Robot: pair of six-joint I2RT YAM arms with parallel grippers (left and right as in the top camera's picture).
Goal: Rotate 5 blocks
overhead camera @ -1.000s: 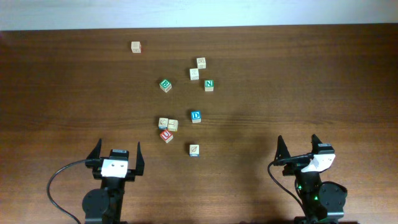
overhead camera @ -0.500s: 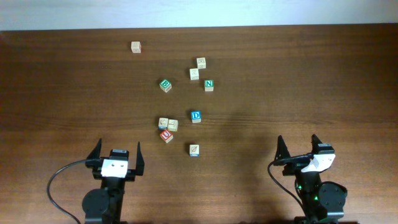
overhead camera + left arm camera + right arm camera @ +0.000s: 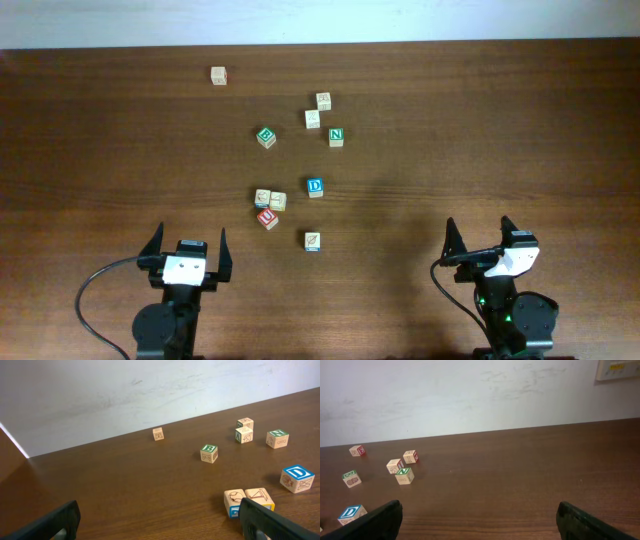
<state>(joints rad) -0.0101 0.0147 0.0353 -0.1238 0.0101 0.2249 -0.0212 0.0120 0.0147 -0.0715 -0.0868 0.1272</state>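
Left gripper (image 3: 190, 231) sits at the near edge of the table (image 3: 520, 120), jaws wide, nothing between them. Right gripper (image 3: 479, 222) is also at the near edge, on the other side, jaws wide, holding nothing. Both are well apart from every block.

Task blocks are in a loose cluster mid-table, between the two grippers and nearer the left one:
- red U block (image 3: 267, 217): twisted a bit off the table edges, right up against the pale pair behind it; can't tell if it's actually touching.
- left pale block (image 3: 262, 197) and right pale block (image 3: 278, 201): side by side, touching. Left wrist view shows line drawings on their faces and blue low on the left one.
- blue D block (image 3: 315, 187): near the pair on its right, clear gap between, D face up.
- lone pale block (image 3: 313, 241): nearest the grippers, on its own, faint picture on top, blue along its near edge.

Further back:
- green B block (image 3: 265, 137) and green N block (image 3: 336, 136), apart from each other.
- front pale block (image 3: 313, 118) and rear pale block (image 3: 323, 100), just beside each other, behind and between the green ones.
- corner pale block (image 3: 219, 75), alone at far left near the back edge.
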